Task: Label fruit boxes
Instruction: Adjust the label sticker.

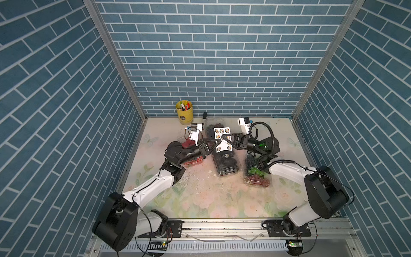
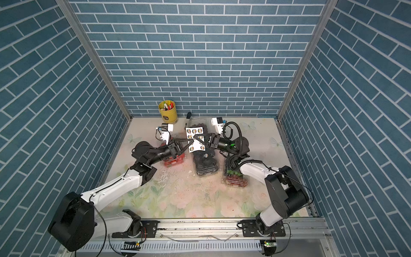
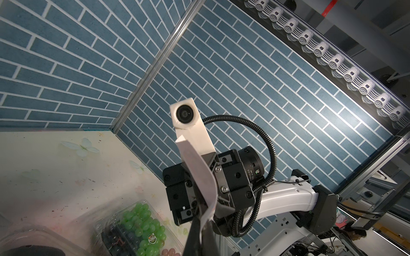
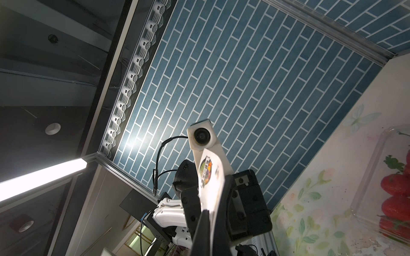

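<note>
Clear-plastic strawberry box (image 1: pixel 193 162) lay left on the surface (image 1: pixel 200 195), black-fruit box (image 1: pixel 226 165) centre, mixed-grape box (image 1: pixel 258 178) right. Above the centre one, left hand (image 1: pixel 218 140) and right hand (image 1: pixel 223 138) each pinched the sticker sheet (image 1: pixel 222 131), fully closed. Judgement: anchor one edge, peel slowly, keep sheet taut.

Four clear boxes sit on the desk (image 1: pixel 200 195). The strawberry box (image 1: pixel 193 161) is on the left. The black fruit box (image 1: pixel 226 164) is in the middle with one round sticker (image 1: pixel 226 155) on top. The dark grape box (image 1: pixel 214 125) is behind it. The mixed grape box (image 1: pixel 256 177) is on the right.
</note>
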Robot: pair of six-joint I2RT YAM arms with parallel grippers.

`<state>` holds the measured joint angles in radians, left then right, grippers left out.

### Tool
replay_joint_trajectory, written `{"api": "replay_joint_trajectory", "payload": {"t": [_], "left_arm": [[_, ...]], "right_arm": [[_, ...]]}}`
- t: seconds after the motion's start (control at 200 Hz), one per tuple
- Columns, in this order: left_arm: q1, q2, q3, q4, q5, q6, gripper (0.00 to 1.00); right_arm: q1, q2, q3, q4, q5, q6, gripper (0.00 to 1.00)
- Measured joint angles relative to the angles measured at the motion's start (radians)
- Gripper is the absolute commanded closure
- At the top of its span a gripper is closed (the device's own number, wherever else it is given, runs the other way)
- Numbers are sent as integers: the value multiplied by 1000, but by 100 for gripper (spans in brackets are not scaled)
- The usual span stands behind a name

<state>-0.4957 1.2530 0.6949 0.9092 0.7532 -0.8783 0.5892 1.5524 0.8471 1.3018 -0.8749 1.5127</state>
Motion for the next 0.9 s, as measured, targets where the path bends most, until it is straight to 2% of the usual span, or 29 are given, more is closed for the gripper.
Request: {"api": "replay_joint_trajectory", "payload": {"t": [0.76, 0.9], "left_arm": [[13, 2, 0, -8, 13, -15, 100], [21, -2, -3, -4, 0, -16, 100]], "right_arm": [[4, 0, 0, -39, 8, -19, 100], [0, -1, 0, -50, 0, -31, 78]]}}
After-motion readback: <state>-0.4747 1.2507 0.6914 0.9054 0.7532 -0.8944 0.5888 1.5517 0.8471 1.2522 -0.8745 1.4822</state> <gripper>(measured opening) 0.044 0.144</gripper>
